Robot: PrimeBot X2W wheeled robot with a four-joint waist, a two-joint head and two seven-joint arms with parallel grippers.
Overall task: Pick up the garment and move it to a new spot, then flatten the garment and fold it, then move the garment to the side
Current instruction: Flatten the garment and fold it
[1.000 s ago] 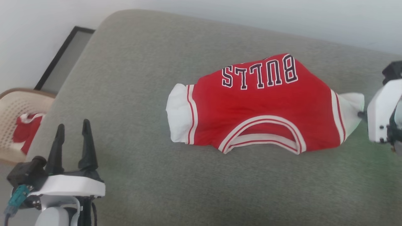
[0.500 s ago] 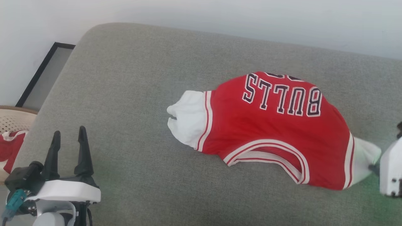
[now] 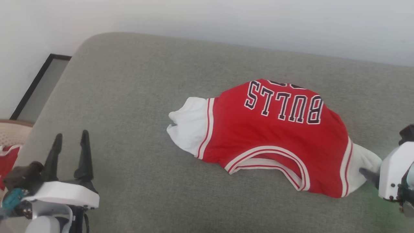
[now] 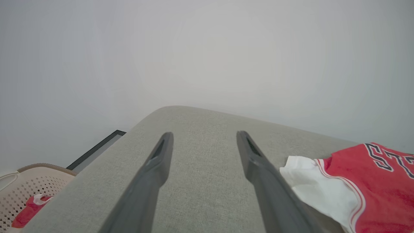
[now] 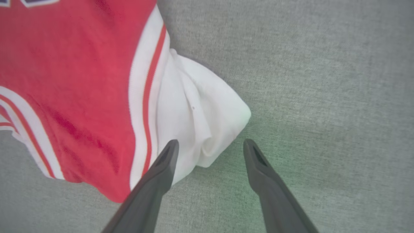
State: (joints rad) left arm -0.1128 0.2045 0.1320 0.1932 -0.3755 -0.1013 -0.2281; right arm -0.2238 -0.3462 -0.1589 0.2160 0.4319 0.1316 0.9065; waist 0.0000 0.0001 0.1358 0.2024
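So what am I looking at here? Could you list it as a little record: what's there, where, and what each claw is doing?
surface: grey fabric cushion
garment: red with white sleeves, lying rumpled on the cushion, BULLS lettering upside down in the head view
left gripper: open, holding nothing, apart from the garment
right gripper: open at the white sleeve, one finger over its edge, not shut on it
off to the left: pale perforated basket with red cloth inside; dark-framed panel

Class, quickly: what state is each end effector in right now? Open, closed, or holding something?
Left end effector: open, holding nothing.
Right end effector: open at the white sleeve of the garment, gripping nothing.
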